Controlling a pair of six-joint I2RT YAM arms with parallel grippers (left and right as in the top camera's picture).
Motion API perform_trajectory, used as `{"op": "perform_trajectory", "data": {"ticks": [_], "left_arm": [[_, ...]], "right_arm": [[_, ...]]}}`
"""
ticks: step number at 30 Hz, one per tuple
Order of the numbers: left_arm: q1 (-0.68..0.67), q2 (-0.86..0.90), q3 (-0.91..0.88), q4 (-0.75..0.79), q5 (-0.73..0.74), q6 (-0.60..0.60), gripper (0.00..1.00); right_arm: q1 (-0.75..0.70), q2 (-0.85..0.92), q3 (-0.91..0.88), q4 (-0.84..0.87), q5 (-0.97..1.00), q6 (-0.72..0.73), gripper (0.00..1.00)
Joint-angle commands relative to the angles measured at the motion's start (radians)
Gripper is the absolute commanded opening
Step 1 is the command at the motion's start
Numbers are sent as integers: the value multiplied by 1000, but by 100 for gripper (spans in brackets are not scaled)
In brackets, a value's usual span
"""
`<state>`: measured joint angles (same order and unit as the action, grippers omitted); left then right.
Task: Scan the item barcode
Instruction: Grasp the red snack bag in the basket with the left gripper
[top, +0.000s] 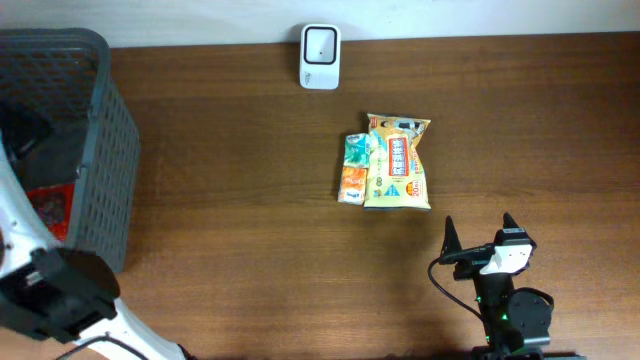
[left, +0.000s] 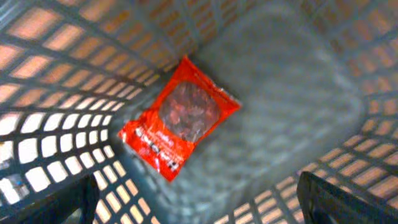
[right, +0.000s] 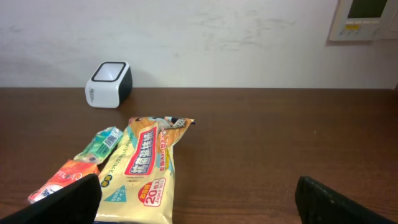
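Yellow plastic film, printed and crinkly: the yellow packet looks light, soft and a little slippery. It is a flat pouch that would bend rather than hold its shape, so I judge a pinch across one long edge or a sealed end safer than a squeeze on the puffed middle. That hold would also leave the printed faces free to turn toward the scanner. Where the barcode sits cannot be told from these views. The packet lies flat on the table, on the robot's side of the scanner and a little to the right of it, with a small green and orange packet right against its left edge. The right gripper is further from the scanner again, beyond the packet's near end and off to the right, apart from it; its fingers are spread wide with nothing between them. Far to the left of the scanner stands the basket. The left gripper hangs inside it, fingers likewise spread and empty, above a red packet lying on the basket's floor.
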<state>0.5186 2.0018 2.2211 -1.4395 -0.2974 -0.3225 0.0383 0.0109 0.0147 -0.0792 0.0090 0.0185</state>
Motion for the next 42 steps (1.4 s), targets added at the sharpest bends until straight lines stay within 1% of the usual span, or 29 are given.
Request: {"op": "perform_trajectory", "data": {"ticks": [1,4,6,8,9,11,15,23,24,26,27,29,30,31,32,33,35,36,37,40,42], "left_arm": [[8,46,-86,62,-34,95,99],[13,82,-154,101,-52,132,100],[19,113,-166,104,-87,142,95],[37,153,-166,115,-110,142,94],[43,165,-166,118,-107,142,99],[59,203,-166,106,-74,143,100],[71,247,-175,103,29,220,98],[72,350,-177,108,28,242,97],[72,357,-177,107,29,242,94],[72,371,-183,108,28,242,86],[72,371,-189,115,29,242,77],[72,371,-198,119,28,242,69],[72,371,-201,119,28,242,62],[72,371,-204,119,28,242,59],[72,371,-205,119,27,242,53],[72,371,-205,119,24,242,45],[72,371,-205,119,21,242,20],[72,371,-205,117,21,242,6],[72,371,-205,116,22,241,0],[71,371,-204,113,33,241,0],[66,369,-184,81,34,241,0]], "right_arm": [[-6,-7,-9,-3,-1,-3,99],[-6,-7,-9,-3,-1,-3,98],[-6,-7,-9,-3,-1,-3,99],[-6,-7,-9,-3,-1,-3,99],[-6,-7,-9,-3,-2,-3,99],[-6,-7,-9,-3,-1,-3,99],[-6,-7,-9,-3,-1,-3,98],[-6,-7,-9,-3,-2,-3,98],[-6,-7,-9,-3,-1,-3,99],[-6,-7,-9,-3,-1,-4,98],[-6,-7,-9,-3,-1,-3,99],[-6,-7,-9,-3,-1,-3,98],[-6,-7,-9,-3,-2,-4,98],[-6,-7,-9,-3,-1,-3,99],[-6,-7,-9,-3,-2,-3,99],[-6,-7,-9,-3,-2,-3,98],[-6,-7,-9,-3,-1,-3,98],[-6,-7,-9,-3,-2,-3,98],[-6,-7,-9,-3,-1,-3,99],[-6,-7,-9,-3,-1,-3,98],[-6,-7,-9,-3,-1,-3,99]]}}
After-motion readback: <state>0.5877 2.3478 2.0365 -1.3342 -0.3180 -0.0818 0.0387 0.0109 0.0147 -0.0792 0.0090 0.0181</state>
